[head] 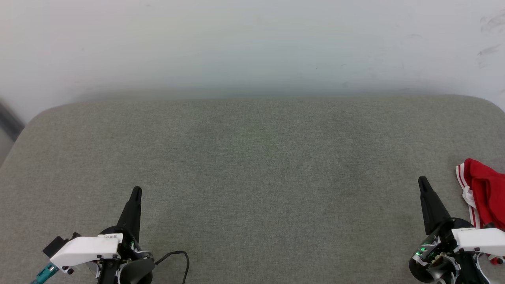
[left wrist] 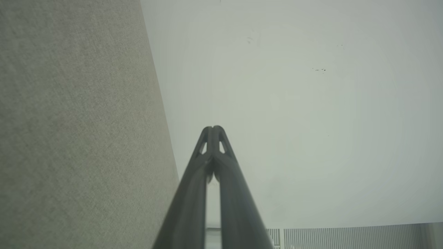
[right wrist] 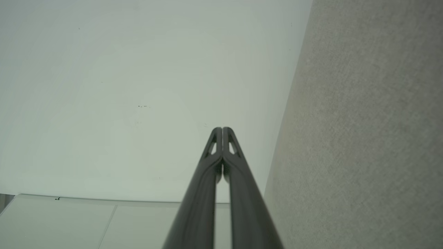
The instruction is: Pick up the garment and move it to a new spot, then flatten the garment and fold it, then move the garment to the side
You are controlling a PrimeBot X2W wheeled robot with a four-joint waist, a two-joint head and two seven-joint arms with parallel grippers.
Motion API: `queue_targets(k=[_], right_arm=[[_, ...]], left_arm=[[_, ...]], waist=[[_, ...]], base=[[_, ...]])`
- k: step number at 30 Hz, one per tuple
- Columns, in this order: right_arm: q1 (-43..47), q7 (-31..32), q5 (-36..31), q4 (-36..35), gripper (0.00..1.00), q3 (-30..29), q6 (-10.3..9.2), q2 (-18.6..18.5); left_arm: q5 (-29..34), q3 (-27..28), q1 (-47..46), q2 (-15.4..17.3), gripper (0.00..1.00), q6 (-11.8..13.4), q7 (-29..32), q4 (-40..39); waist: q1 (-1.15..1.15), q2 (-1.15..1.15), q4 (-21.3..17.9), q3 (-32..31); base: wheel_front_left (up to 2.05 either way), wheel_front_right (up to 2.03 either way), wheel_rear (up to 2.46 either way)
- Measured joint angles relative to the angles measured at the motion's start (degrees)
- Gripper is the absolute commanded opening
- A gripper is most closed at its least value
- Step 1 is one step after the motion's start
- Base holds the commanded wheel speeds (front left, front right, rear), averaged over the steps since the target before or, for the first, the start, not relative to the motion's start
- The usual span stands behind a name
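I am resting my left gripper point(head: 136, 192) at about seven o'clock in the head view and my right gripper point(head: 422, 181) at about five o'clock. Both are hanging low over the grey padded table point(head: 252, 157) and pointing toward twelve. Each pair of fingers is pressing tip to tip with nothing between them, as the wrist views are showing plainly against the pale wall point(head: 252, 47). The garment point(head: 487, 193) is lying at about four o'clock, just beside my right gripper on its three o'clock side, and it is running off the picture's edge. I am seeing red cloth, a strip of red-and-white trim and a little white, all bunched; how the hidden rest is lying I cannot tell. I am judging that this is fitting two stages: a shirt waiting in a heap at the table's edge for a lift to the open middle, or a shirt set aside there with the folding done. The visible part is looking more rumpled than squared, but it is too little to settle the matter. Whichever it is, my right gripper is sitting nearer the cloth, and its fingers would be needing to part before taking anything.
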Motion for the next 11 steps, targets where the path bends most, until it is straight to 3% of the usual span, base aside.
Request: queue_targets(k=[11], right_arm=[[-0.1,0.1,0.0,0.0,0.00,-0.2,0.00,0.1]], left_arm=[[0.0,0.1,0.0,-0.1,0.00,0.0,0.2,0.0]], waist=[[0.00,0.00,0.0,0.0]], base=[[0.00,0.00,0.00]])
